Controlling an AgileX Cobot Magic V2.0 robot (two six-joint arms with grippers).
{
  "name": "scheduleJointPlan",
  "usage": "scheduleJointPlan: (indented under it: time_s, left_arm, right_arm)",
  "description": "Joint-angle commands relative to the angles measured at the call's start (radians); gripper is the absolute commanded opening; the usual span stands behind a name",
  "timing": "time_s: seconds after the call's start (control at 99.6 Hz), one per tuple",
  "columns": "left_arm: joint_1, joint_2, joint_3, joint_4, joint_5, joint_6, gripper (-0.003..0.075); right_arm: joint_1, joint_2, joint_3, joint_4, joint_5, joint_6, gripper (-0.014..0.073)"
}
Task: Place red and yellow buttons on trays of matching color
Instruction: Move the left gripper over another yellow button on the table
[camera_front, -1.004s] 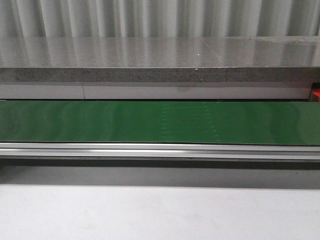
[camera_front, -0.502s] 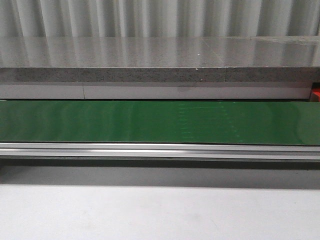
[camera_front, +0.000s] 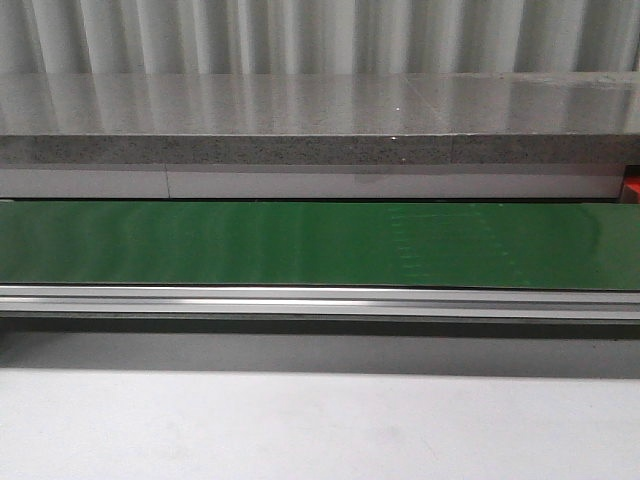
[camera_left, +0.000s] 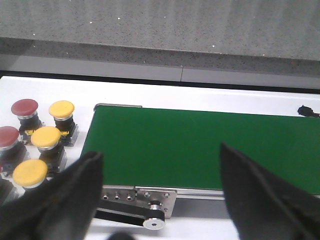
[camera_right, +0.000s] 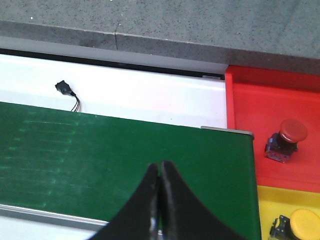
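The green belt looks smooth with a soft sheen, edged by a brushed-metal rail, and behind it runs a polished speckled stone ledge below ribbed metal sheeting. The worktop is plain matt white. Beside the left end effector, whose fingers look matt black, buttons carry glossy plastic caps; near the right end effector, the red tray and yellow tray look like smooth plastic.

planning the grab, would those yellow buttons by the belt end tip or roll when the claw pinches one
The yellow buttons look top-heavy, a wide domed cap on a narrower blocky body, so a push near the cap might tip one. The square body probably won't roll. The smooth cap may slip; pinching the body seems safer.
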Motion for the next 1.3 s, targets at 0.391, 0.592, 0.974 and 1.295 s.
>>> scheduleJointPlan:
  time_s: [0.391,0.592,0.974,1.295]
  left_arm:
    - [0.143,0.27,-0.156,0.083,-0.078,-0.408,0.0608]
    - [0.274,0.486,-0.217,0.039,-0.078,-0.424,0.0608]
    - [0.394,0.846,-0.238,0.01,-0.188,-0.424,0.0608]
    - [0.394,1.046,-0.294,0.007,-0.269,-0.424,0.0608]
  right_arm:
    - [0.0,-0.006,-0.025,0.018,-0.054,-0.01,-0.0124]
    - [0.0,-0.006,-0.025,0.018,-0.054,-0.01,-0.0124]
    - [0.0,-0.006,-0.025,0.018,-0.053,-0.01,-0.0124]
    - [0.0,-0.006,-0.025,0.018,-0.053,-0.01,-0.0124]
